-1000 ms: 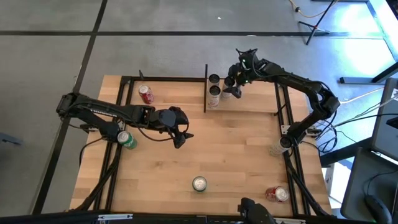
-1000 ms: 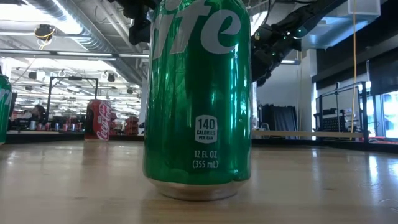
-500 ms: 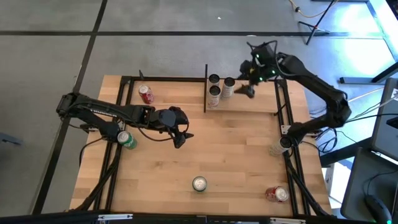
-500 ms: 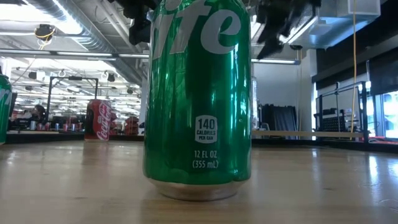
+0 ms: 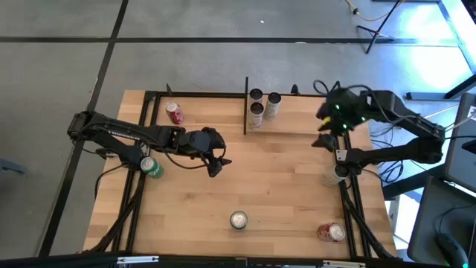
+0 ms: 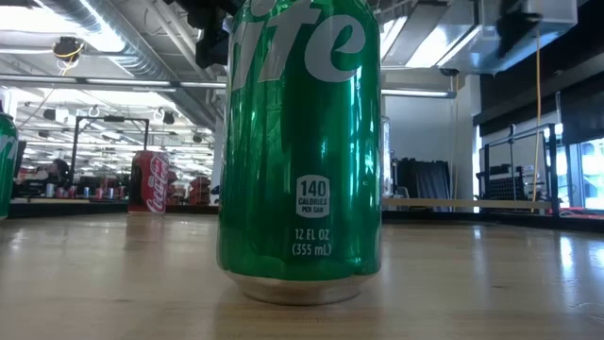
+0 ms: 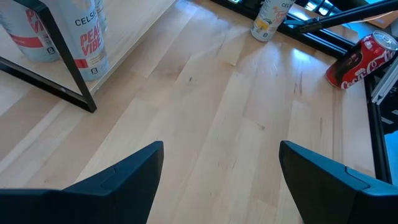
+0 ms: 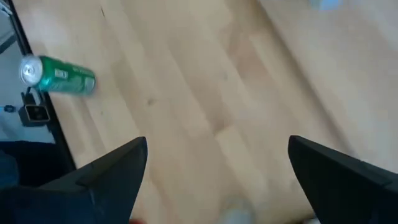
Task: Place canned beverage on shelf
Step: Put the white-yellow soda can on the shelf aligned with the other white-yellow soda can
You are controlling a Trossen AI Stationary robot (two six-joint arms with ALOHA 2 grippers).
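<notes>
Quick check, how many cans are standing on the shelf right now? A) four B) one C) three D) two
C: the high view shows three upright cans clustered at the left end of the shelf, beside the black divider rod; the other cans sit on the tabletop.

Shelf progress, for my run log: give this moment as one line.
shelf: three cans upright | right gripper: open, empty, beside shelf | left gripper: open, empty, mid-table

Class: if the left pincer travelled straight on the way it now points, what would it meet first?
Probably bare tabletop: the open left pincer tilts down at empty wood, with the red cola can lying off to one side. Depth is uncertain.
</notes>
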